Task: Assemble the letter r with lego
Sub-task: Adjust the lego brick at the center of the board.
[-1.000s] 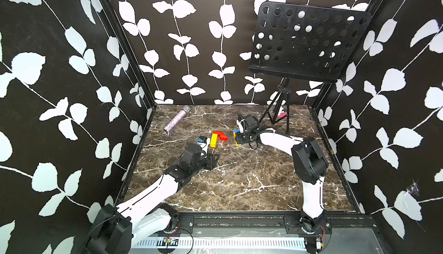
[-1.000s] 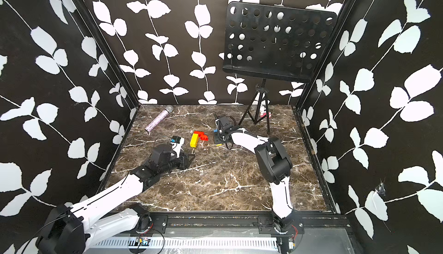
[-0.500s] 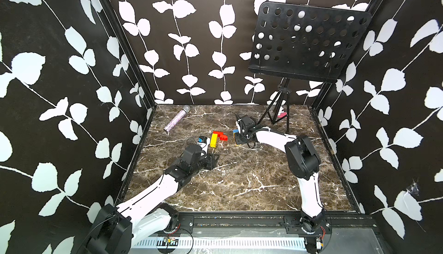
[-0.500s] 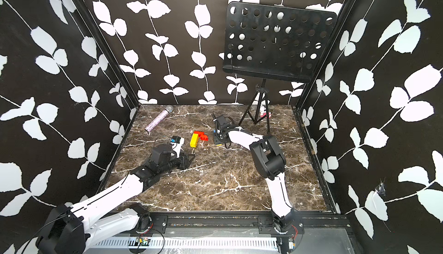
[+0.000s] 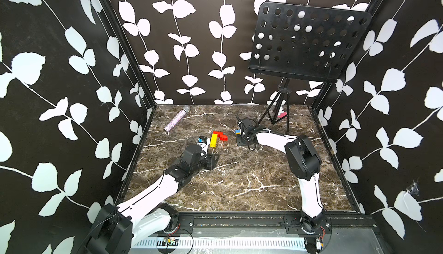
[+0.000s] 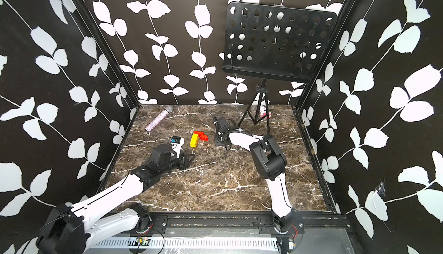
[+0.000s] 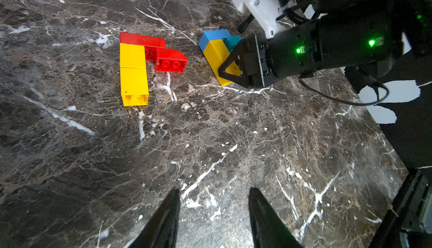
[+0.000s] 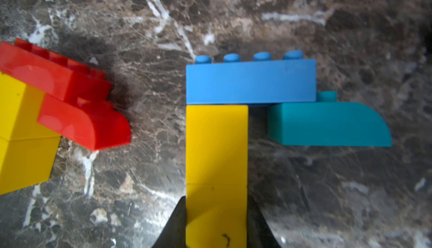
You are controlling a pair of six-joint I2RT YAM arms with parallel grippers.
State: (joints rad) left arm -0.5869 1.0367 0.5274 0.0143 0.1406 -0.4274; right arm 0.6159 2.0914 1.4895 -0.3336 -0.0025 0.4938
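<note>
black walls (image 5: pixel 72 111) patterned with white leaf vines enclose a brown marble floor (image 5: pixel 239 181) — a perforated black music stand (image 5: pixel 309 68) stands at the back.

Black perforated music stand (image 5: pixel 309 41) on tripod, on brown marble surface (image 5: pixel 239 181) | glittery purple microphone (image 5: pixel 176 118) lying flat, well apart from the stand | small pink-red object (image 5: pixel 282 115) beside the stand's legs | black white-leaf walls (image 5: pixel 203 37) behind it
</note>
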